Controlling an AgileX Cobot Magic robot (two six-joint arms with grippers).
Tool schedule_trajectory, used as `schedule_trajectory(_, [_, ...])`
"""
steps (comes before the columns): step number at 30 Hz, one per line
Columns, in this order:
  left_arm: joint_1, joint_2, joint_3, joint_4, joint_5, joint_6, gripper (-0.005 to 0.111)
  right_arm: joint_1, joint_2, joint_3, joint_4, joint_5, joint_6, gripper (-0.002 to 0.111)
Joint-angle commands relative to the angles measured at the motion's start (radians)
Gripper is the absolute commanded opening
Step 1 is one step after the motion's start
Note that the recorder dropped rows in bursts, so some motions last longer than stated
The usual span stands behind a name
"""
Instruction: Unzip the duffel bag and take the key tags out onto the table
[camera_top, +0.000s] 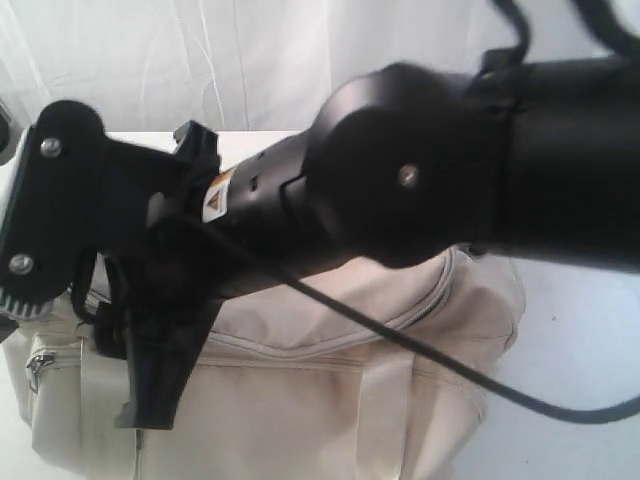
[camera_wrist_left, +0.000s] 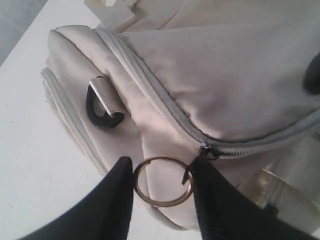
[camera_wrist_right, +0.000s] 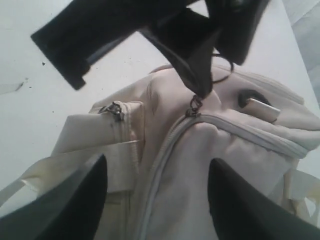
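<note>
The cream duffel bag (camera_top: 330, 400) lies on the white table (camera_top: 590, 330). Its grey top zipper looks closed along the length that shows. My left gripper (camera_wrist_left: 162, 166) is at one end of the bag (camera_wrist_left: 225, 75), shut across a metal ring (camera_wrist_left: 163, 204) that hangs from the zipper slider (camera_wrist_left: 207, 150); both fingertips touch the ring. The right wrist view shows a left finger (camera_wrist_right: 192, 70) reaching down to that slider (camera_wrist_right: 192, 107). My right gripper (camera_wrist_right: 157, 160) hovers open over the bag's top (camera_wrist_right: 225, 160), with nothing between its fingers. The key tags are hidden.
A black D-ring (camera_wrist_left: 102, 107) sits on the bag's end just past the left gripper. A side pocket's zipper pull (camera_wrist_right: 114, 109) hangs nearby. The right arm (camera_top: 450, 170) fills much of the exterior view, and its cable (camera_top: 420, 350) trails across the bag. White curtain behind.
</note>
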Motion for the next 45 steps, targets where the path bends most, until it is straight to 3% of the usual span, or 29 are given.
schedule_trajectory(1, [0.011, 0.012, 0.005, -0.016, -0.004, 0.026, 0.0, 0.01, 0.081, -0.002, -0.004, -0.098, 0.049, 0.055])
schedule_trajectory(7, [0.017, 0.062, 0.005, -0.009, -0.051, 0.042, 0.0, 0.01, 0.141, -0.002, -0.003, -0.11, 0.074, 0.044])
schedule_trajectory(13, [0.1, 0.094, 0.005, -0.012, -0.105, 0.039, 0.0, 0.01, 0.163, -0.002, -0.003, -0.102, 0.101, 0.029])
schedule_trajectory(20, [0.158, 0.104, 0.005, -0.015, -0.202, 0.041, 0.0, 0.01, 0.167, -0.002, -0.003, -0.064, 0.101, 0.0])
schedule_trajectory(27, [0.22, 0.202, 0.005, -0.013, -0.402, 0.041, 0.0, 0.01, 0.167, -0.002, -0.003, 0.016, 0.14, 0.0])
schedule_trajectory(33, [0.315, 0.339, -0.025, -0.015, -0.641, 0.041, 0.0, 0.01, 0.167, -0.002, -0.003, 0.061, 0.162, 0.0])
schedule_trajectory(40, [0.425, 0.652, -0.281, -0.015, -0.741, 0.024, 0.0, 0.01, 0.167, -0.002, -0.003, 0.104, 0.181, 0.0])
schedule_trajectory(43, [0.425, 0.786, -0.385, -0.015, -0.728, 0.015, 0.0, 0.01, 0.167, -0.002, -0.003, 0.107, 0.186, 0.0])
schedule_trajectory(45, [0.425, 0.828, -0.434, -0.015, -0.681, 0.015, 0.006, 0.01, 0.167, -0.002, -0.003, 0.109, 0.185, 0.0])
